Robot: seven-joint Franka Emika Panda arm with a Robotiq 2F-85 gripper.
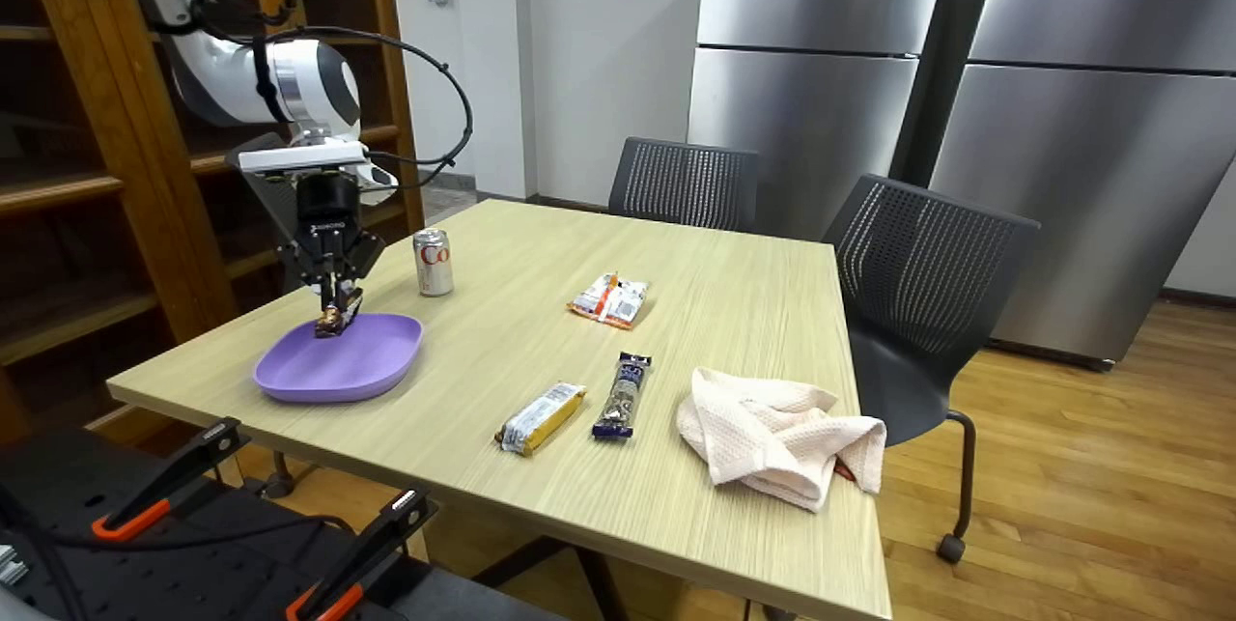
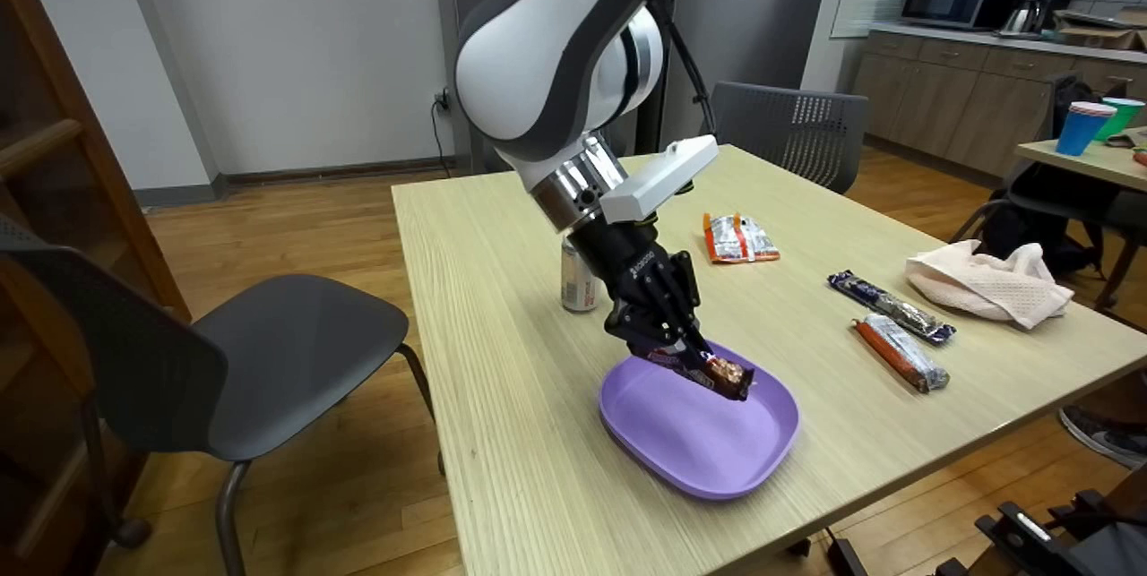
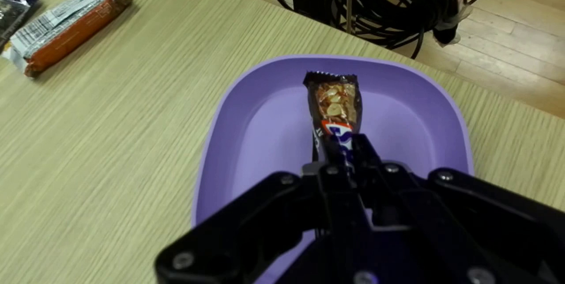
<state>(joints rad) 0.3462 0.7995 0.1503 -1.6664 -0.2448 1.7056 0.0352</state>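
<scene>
**Dark-brown plastic-wrapped oblong snack bar (image 3: 334, 103) gripped over a shallow purple plastic plate (image 3: 273, 151)**

Black metal fingers (image 3: 365, 151) are closed firmly on the snack bar; in the wrist view its far end, printed with nuts, sticks out beyond them. In both exterior views the bar hangs over the plate with its free end lowest; whether it touches the plate cannot be told.

The plate sits near the left corner of a pale wood-grain desk (image 1: 492, 283), as seen in an exterior view. From there, a silver cylindrical metal soda can (image 1: 434, 264) stands upright on the far side of the plate, slightly right. Farther right, a crinkled orange-and-silver foil snack bag (image 1: 610, 300) lies flat. Nearer, an orange-and-white wrapped oblong bar (image 1: 543, 418) lies just left of a slim dark-blue wrapped bar with a clear middle (image 1: 623, 397). At the right, a crumpled pale-pink woven cloth (image 1: 772, 442) is heaped near the desk's edge. Beyond that edge stands a dark-grey plastic chair with a perforated back (image 1: 917, 273).
</scene>
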